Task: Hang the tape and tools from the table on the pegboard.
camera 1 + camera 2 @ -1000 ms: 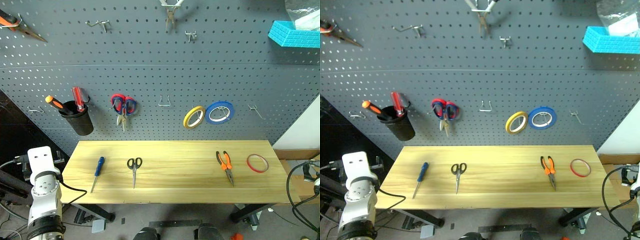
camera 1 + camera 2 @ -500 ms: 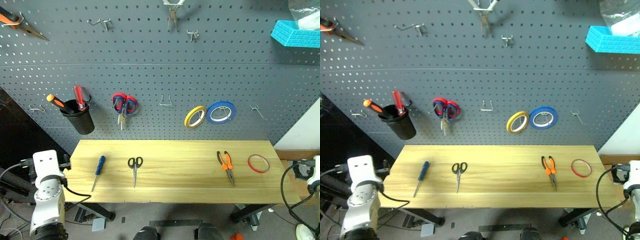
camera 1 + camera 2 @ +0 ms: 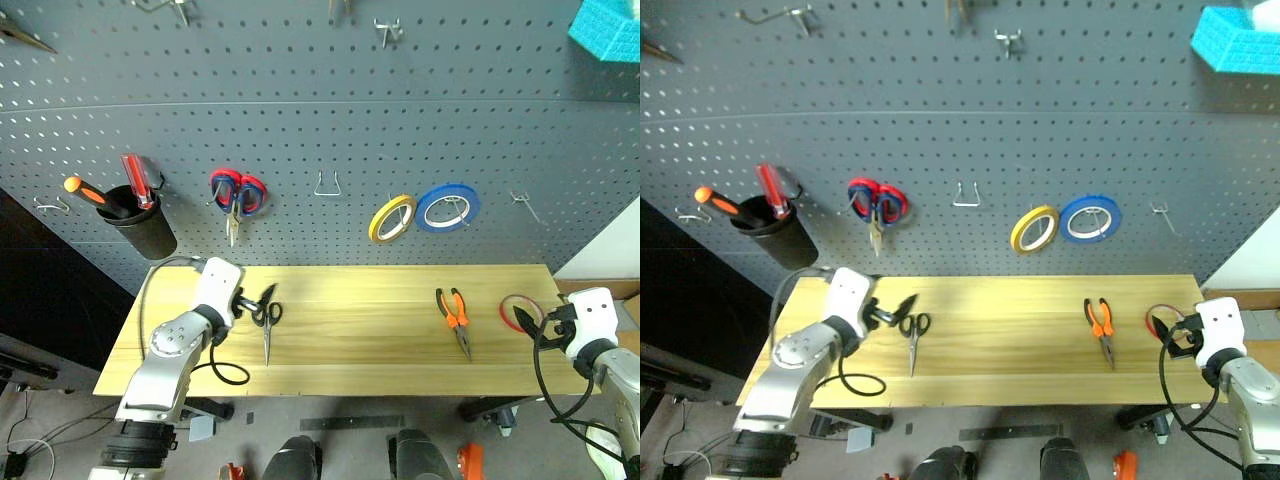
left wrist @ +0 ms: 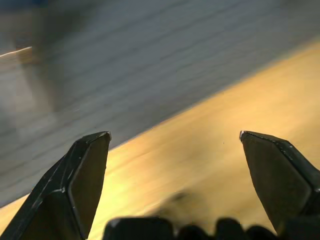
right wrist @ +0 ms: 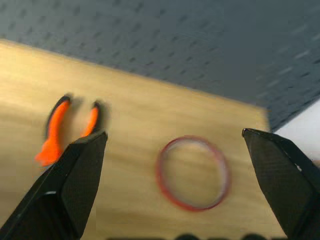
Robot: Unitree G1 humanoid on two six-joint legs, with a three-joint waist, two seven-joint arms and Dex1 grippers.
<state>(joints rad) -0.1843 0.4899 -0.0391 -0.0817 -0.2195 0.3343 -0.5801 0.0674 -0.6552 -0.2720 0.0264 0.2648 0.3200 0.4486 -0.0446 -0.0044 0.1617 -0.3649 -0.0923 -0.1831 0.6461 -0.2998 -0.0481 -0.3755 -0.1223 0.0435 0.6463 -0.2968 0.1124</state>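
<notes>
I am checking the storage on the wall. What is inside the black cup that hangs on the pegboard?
In the black cup on the pegboard stand two screwdrivers: one with an orange handle and one with a red handle. Their shafts and tips are hidden inside the cup, as is its bottom.

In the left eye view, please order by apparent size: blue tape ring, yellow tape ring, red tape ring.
1. Blue tape ring, largest.
2. Yellow tape ring.
3. Red tape ring: partly hidden by the right arm, so its rank is unsure.
</notes>
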